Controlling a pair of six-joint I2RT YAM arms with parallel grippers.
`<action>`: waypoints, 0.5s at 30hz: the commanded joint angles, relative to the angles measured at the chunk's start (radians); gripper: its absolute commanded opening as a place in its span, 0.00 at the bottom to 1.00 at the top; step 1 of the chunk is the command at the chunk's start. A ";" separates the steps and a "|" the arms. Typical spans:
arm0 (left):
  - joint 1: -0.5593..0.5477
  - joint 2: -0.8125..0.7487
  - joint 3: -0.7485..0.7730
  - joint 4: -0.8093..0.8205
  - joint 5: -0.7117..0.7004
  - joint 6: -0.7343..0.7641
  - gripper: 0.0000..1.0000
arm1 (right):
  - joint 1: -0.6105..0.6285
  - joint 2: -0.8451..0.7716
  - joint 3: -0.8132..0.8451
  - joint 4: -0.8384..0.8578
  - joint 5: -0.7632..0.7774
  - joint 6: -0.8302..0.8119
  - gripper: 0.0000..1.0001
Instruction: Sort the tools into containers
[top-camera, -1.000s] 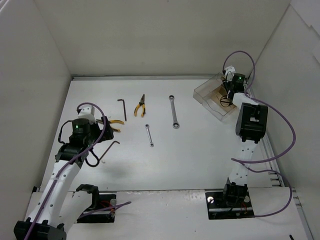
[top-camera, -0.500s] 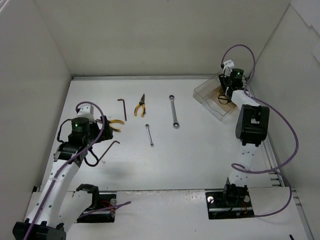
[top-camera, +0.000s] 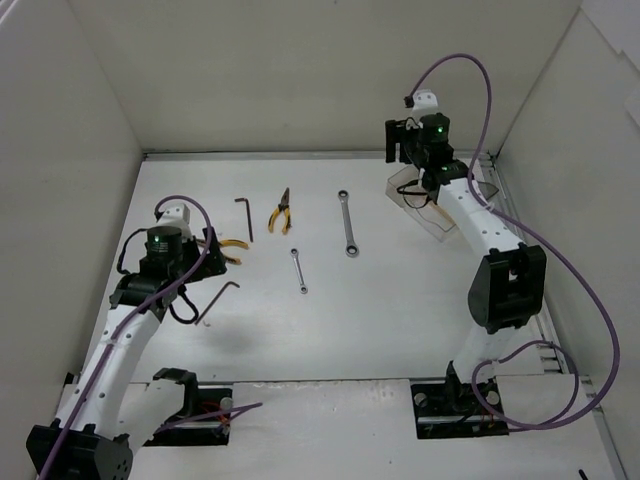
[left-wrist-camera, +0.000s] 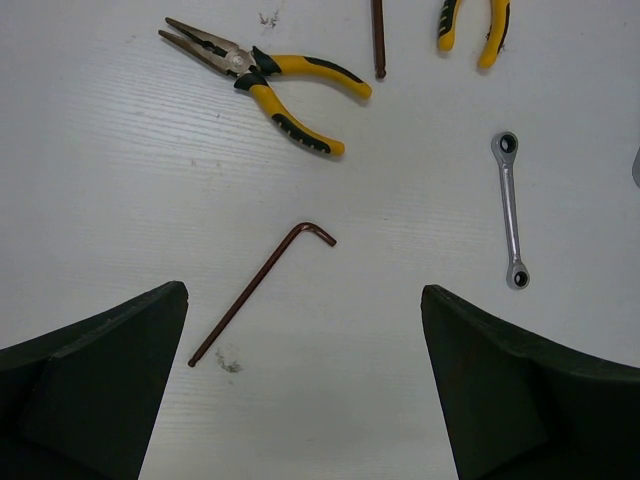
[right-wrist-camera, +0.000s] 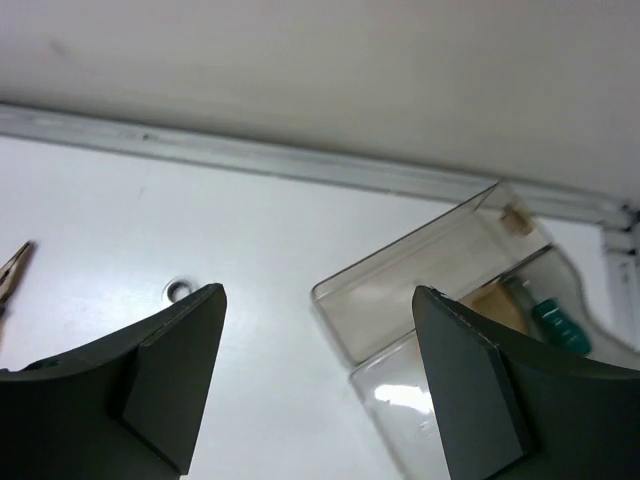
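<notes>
Tabletop (top-camera: 400, 330): white and walled, with loose tools lying from 9 to 12 o'clock and the container (top-camera: 403, 190) at 2 o'clock.
Right arm: has lifted out of the container and swung toward 12 o'clock. The right gripper (right-wrist-camera: 318, 300) now hangs above the box's far-left wall, jaws apart with nothing between them.
Left arm: hardly moved. The left gripper (left-wrist-camera: 302, 330) hovers at 9 o'clock, jaws spread wide and empty, straddling the bent hex key (left-wrist-camera: 262, 290).
Large wrench (top-camera: 348, 225): on the tabletop at 12 o'clock.
Pliers (left-wrist-camera: 265, 75): yellow-handled, just beyond the left gripper. A second pair (top-camera: 280, 210) lies at 11 o'clock.
Long hex key (top-camera: 244, 217): just left of the second pair.
Small wrench (top-camera: 299, 270): near the centre.
Screwdriver (right-wrist-camera: 555, 320): green-handled, lying inside the container, so it looks like the drop is done. Six tools remain outside, and the large wrench is probably next.
</notes>
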 joint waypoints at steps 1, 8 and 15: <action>-0.005 -0.008 0.012 0.024 -0.014 0.021 1.00 | 0.034 -0.065 -0.022 -0.094 0.016 0.131 0.73; 0.004 -0.023 -0.023 0.038 -0.004 0.058 1.00 | 0.115 0.019 0.069 -0.284 0.056 0.235 0.67; 0.004 -0.008 -0.039 0.063 0.014 0.060 1.00 | 0.172 0.148 0.164 -0.396 0.053 0.281 0.62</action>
